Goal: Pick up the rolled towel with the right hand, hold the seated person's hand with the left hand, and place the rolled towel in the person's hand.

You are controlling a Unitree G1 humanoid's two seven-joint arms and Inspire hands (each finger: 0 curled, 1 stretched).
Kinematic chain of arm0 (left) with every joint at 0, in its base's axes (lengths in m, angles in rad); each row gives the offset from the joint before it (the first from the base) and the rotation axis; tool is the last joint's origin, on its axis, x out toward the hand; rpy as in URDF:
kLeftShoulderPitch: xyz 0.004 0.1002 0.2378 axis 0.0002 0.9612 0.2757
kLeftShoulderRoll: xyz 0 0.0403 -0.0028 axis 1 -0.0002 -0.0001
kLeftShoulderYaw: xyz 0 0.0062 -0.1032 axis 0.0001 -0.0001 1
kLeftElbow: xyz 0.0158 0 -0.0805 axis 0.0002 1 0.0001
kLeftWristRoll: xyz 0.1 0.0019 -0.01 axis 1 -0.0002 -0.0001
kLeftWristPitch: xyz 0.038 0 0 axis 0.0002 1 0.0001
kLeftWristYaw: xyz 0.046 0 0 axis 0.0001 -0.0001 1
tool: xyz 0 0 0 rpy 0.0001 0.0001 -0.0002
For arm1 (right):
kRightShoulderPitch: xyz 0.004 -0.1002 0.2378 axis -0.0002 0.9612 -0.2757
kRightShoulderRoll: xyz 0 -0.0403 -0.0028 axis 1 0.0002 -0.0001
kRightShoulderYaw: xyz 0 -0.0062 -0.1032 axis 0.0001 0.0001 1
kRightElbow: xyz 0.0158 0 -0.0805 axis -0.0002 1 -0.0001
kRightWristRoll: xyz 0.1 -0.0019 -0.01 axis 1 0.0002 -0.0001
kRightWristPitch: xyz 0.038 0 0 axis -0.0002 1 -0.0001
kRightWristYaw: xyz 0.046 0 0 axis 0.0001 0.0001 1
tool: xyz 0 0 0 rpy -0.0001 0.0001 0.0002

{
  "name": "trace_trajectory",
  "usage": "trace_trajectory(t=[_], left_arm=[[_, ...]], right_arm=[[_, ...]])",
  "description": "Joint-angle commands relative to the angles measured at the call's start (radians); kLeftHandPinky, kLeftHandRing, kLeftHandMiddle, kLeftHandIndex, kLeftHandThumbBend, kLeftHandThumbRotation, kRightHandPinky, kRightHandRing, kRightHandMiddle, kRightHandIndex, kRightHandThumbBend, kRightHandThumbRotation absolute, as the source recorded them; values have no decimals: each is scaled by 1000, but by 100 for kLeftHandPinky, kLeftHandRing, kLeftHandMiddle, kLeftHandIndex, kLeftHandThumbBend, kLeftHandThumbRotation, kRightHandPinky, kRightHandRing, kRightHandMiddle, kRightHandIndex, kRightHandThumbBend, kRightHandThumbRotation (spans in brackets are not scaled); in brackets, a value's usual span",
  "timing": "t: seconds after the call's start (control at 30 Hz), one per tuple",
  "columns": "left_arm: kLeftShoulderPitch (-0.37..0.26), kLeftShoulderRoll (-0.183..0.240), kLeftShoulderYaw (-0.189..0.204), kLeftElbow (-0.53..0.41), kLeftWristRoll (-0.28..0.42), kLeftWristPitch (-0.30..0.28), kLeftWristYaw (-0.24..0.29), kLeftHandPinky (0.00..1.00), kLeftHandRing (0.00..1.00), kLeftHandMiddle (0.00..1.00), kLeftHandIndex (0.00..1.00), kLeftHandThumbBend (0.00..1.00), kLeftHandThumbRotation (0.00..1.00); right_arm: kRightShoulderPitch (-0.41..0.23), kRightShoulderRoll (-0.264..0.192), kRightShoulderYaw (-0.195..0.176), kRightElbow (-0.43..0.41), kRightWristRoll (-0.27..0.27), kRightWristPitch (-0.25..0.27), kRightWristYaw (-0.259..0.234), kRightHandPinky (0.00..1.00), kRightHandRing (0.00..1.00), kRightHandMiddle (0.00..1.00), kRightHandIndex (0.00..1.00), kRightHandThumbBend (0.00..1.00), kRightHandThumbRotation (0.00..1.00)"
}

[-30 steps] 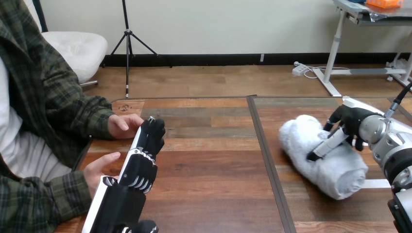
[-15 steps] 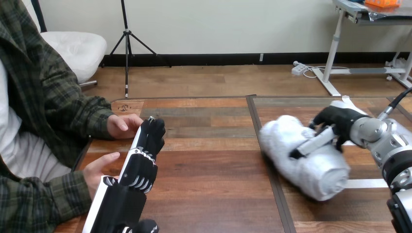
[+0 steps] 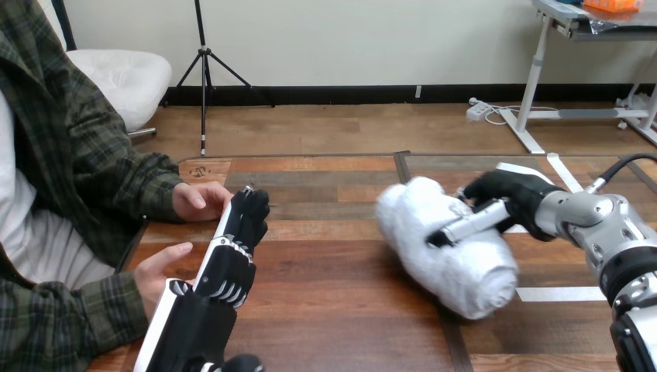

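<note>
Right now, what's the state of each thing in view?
right hand: fingers curled round towel.
towel: rolled, in right hand's grip.
person's upper hand: empty, resting on table.
person's lower hand: empty, at table's edge.
left hand: fingers straight, just right of the person's hands, holding neither.

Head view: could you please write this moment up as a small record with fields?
rolled towel: white, over the wooden table, right of centre
right hand: fingers curled round the towel
left hand: fingers straight, just right of the person's two hands
person's farther hand: on the table, by the left hand's fingertips
person's nearer hand: beside the left hand, holding nothing
handover: not yet done
</note>
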Motion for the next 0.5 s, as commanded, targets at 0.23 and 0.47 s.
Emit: trace_trajectory(t=[0.23,0.47], left_arm=[[-62,17,50,-24,113,38,58,100,100,100,100,100,77],[-69,27,90,-42,230,46,111,98,100,99,99,100,79]], right_arm=[[-12,-15,-84,-181,111,-71,78,9,14,21,25,77,0],[36,-21,-113,-305,167,-57,128,11,15,22,27,75,0]])
